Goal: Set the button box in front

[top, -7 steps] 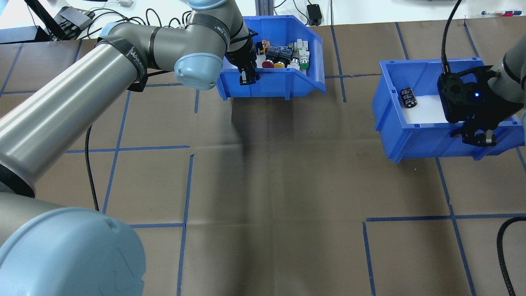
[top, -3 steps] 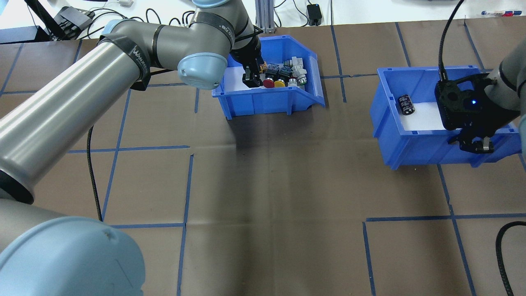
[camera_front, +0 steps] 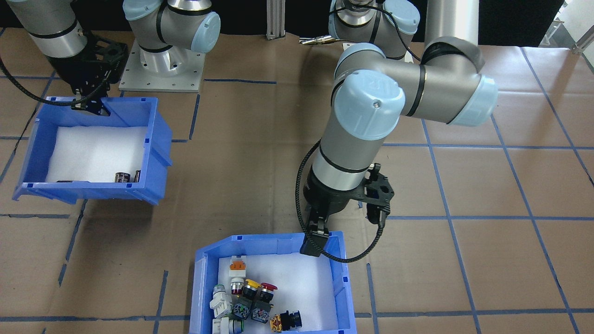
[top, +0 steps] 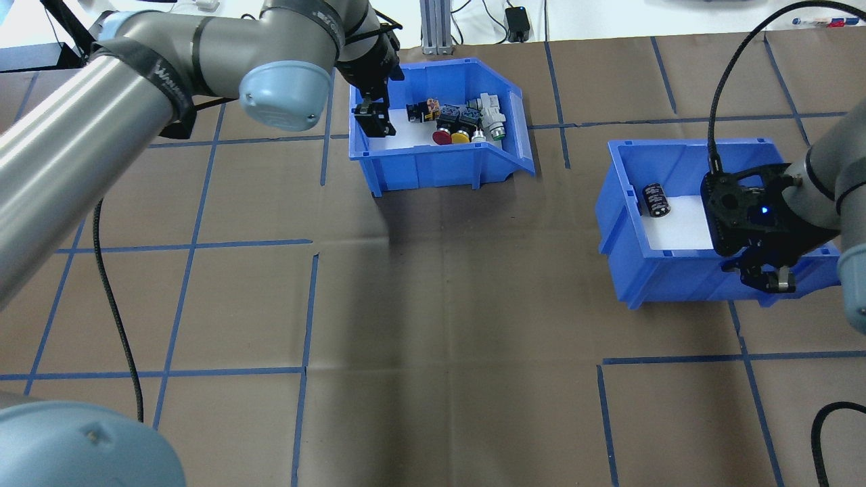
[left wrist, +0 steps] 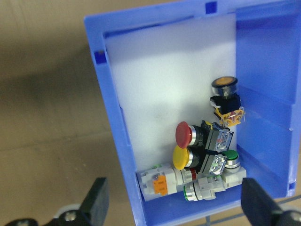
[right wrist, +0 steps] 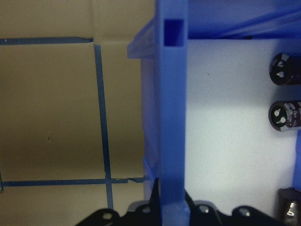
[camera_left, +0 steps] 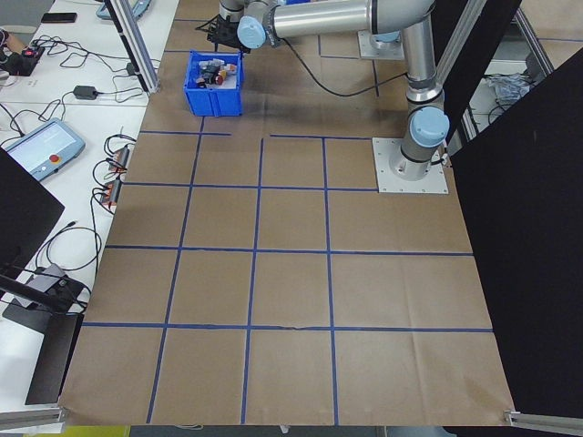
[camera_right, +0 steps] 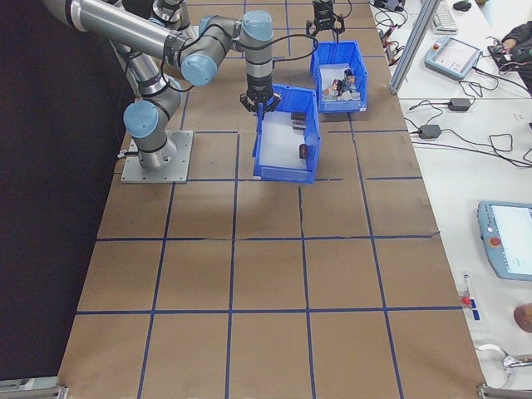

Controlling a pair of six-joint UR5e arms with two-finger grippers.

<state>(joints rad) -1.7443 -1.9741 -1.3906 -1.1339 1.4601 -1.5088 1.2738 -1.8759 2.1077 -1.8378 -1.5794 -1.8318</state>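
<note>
Overhead exterior shows what changed: a moment ago our left gripper (top: 372, 120) was just above the button box's front wall; now it has lifted to the box's left wall, fingers spread wide and holding nothing. The box rests at the table's far side, so we judge it released. Meanwhile our right gripper (top: 766, 279) has carried the other bin (top: 670, 274) nearer us, fingers clamped on its wall. We read only "WANDE…" on the left arm's strap (top: 169, 78).
</note>
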